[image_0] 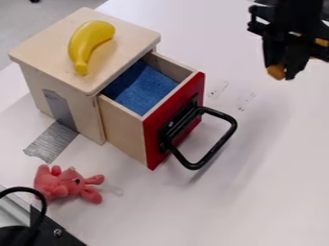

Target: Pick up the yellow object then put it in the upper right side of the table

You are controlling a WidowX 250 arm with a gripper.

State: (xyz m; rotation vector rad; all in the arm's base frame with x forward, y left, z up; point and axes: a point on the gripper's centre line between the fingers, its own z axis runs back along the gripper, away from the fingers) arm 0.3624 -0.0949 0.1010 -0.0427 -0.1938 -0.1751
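Status: pick not done, place not done. Left to right, landmark = pale wooden box with a drawer.

Pink plush toy sits on the white tabletop, below the box in view. Not part of the job. Silver-grey tape runs down the box's side onto the tabletop.

Yellow curved banana-shaped object, smooth, looks like plastic: lying on the box's lid, at the box's upper part in view. That's the target.

Drawer is pulled out from the box's right side, blue cloth inside, red front panel, black loop handle sticking out further right of the box.

Black two-finger gripper hangs well right of the box, toward the top edge of view. Can't tell if the jaws are wide or narrow. Orange-brown patch at their lower end; can't tell what it is. Banana is well to the left of the jaws, apart from them, not gripped.

Left to do, my read: go to the box lid, grip, lift, carry right past the box, set down on the tabletop, upper right, release.
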